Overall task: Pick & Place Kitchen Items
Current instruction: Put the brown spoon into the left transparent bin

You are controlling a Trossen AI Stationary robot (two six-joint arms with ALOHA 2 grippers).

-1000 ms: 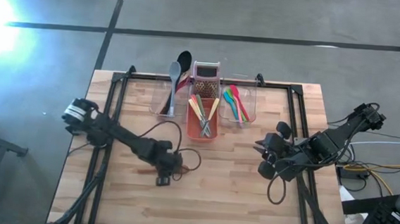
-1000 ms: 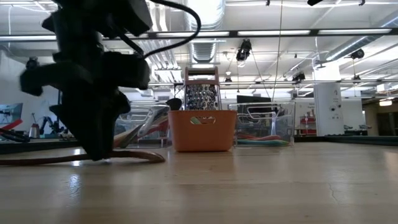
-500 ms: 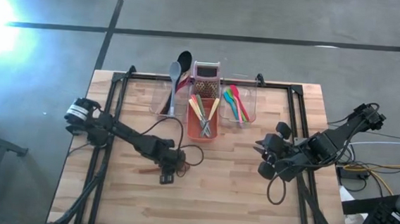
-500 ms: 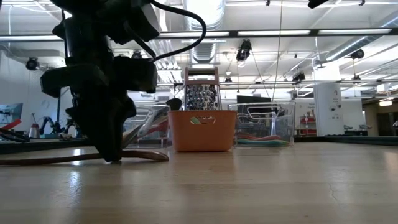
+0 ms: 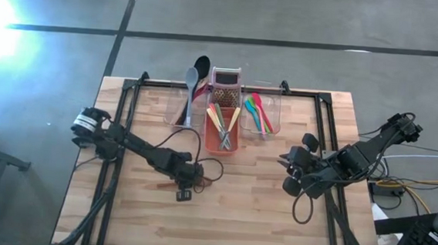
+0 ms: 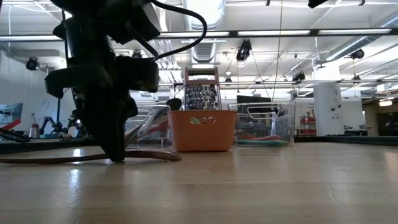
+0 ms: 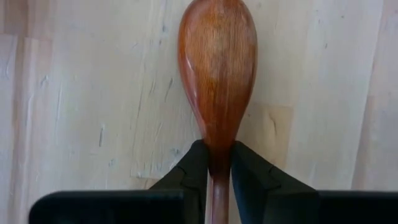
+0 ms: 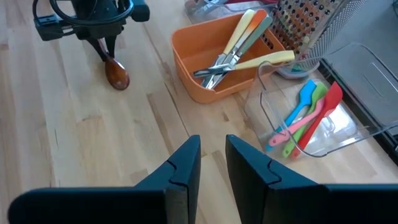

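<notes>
Left gripper (image 7: 216, 163): clamped on the wooden spoon (image 7: 217, 68) at its neck, low on the table (image 5: 259, 210)
Spoon axis: in line with the fingers, bowl pointing away from the wrist
Right gripper (image 8: 211, 163): waiting well apart, fingers slightly parted, empty
Nearer arm: left

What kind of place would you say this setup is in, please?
Probably a robotics lab or workshop hall, not a kitchen: bare ceiling ducts and strip lights, a concrete floor around the wooden table, and loose cables beside it.
</notes>
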